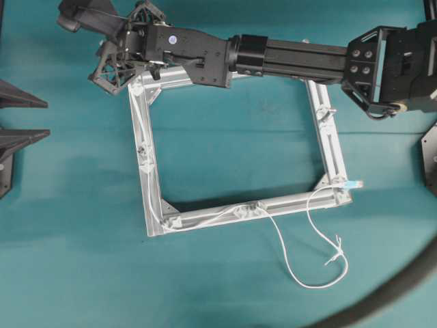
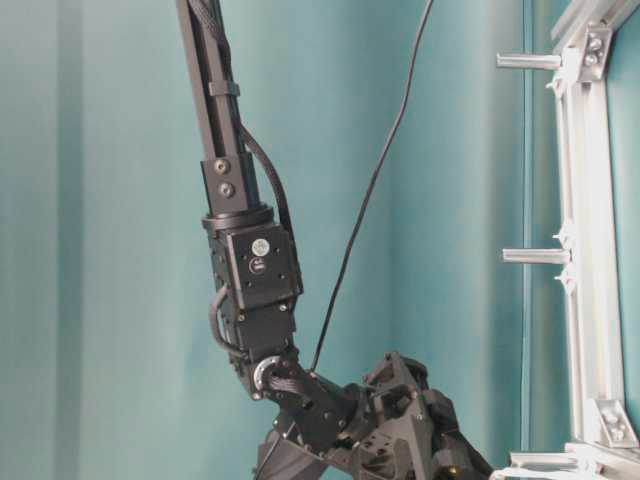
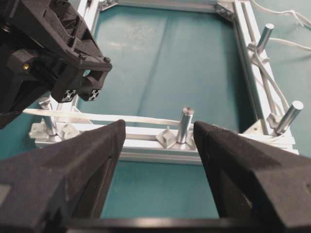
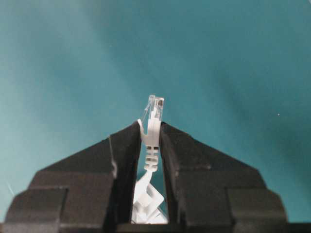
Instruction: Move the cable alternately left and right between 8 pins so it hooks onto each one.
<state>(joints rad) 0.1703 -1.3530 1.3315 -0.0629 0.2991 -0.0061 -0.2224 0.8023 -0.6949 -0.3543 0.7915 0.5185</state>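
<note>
The square silver frame (image 1: pixel 328 147) lies flat on the teal table. The white cable (image 1: pixel 290 263) runs down the frame's left bar, along the bottom bar, then loops loose at lower right with a knot (image 1: pixel 334 257) and a light-blue plug (image 1: pixel 352 184). My right gripper (image 1: pixel 109 68) reaches across to the frame's top-left corner and, in the right wrist view, the right gripper (image 4: pixel 149 128) is shut on the cable's other clear plug (image 4: pixel 155 109). The left gripper (image 3: pixel 159 128) is open and empty, facing a pin (image 3: pixel 185 124) with the cable (image 3: pixel 121 118) stretched behind it. More pins (image 2: pixel 533 256) stand on the frame.
A thick dark grey hose (image 1: pixel 396 294) curves across the lower right corner. The right arm (image 1: pixel 287 58) lies over the frame's top bar. A thin black wire (image 2: pixel 370 190) hangs beside the arm in the table-level view.
</note>
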